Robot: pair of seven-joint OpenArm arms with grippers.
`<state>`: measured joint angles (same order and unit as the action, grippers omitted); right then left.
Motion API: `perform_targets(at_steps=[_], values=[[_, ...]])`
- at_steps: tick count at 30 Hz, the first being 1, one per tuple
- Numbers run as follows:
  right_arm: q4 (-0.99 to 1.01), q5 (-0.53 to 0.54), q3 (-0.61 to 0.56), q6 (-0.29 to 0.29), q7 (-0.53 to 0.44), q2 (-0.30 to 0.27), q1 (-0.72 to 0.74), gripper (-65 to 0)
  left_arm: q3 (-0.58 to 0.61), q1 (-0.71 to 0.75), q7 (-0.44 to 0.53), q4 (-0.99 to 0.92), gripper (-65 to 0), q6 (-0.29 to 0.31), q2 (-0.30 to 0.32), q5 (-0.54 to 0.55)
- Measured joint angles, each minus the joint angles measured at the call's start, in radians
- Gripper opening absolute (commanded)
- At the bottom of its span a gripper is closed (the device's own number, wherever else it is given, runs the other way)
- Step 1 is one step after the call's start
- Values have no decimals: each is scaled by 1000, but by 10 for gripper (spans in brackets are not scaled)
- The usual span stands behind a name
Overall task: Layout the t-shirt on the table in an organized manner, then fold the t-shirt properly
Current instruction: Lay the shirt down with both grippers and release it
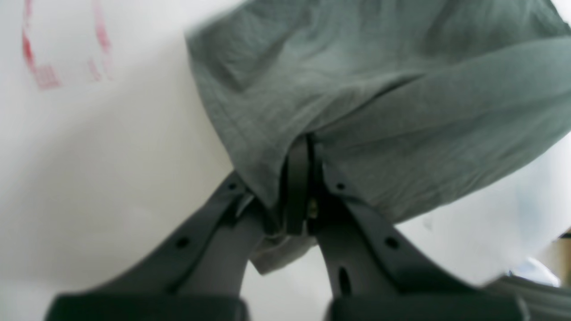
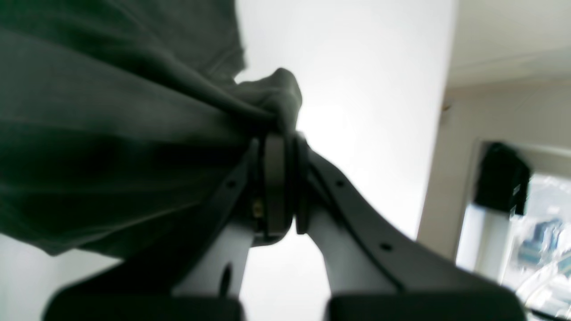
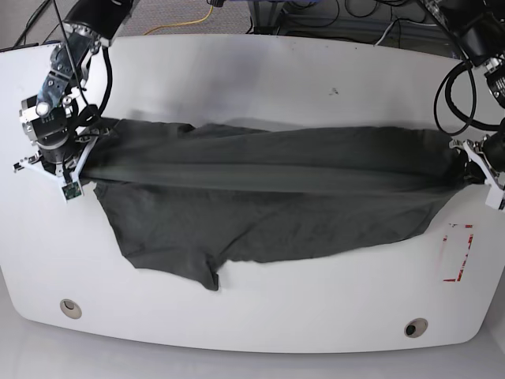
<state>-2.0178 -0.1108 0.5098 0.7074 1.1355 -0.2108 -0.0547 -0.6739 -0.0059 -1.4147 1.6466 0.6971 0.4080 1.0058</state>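
- The left gripper [image 1: 298, 196] is clamping one end of the wrinkled dark charcoal cloth t-shirt [image 3: 260, 205].
- The right gripper [image 2: 279, 187] is pinching the opposite end.
- Between them, the shirt is stretching across the glossy white table [image 3: 260, 79].

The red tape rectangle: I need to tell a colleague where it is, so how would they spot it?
Start at the white table in the base view and go to its right end. Just below where the left tool pinches the t-shirt lies the red tape rectangle, the only coloured mark there; the grommet holes are round and grey.
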Motion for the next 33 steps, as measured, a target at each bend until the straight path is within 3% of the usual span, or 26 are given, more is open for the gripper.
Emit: perform_targets(at_steps=[15,20,33], values=[[-2,8,-11,2,13,12,-193,-628,-22,256,1,20,-650,0,59,19],[-3,16,-13,1,18,1,-230,-628,-83,332,6,60,-650,0,66,28],[-3,-16,-10,0,36,45,-271,-626,-103,354,5,61,-644,0,66,-24]])
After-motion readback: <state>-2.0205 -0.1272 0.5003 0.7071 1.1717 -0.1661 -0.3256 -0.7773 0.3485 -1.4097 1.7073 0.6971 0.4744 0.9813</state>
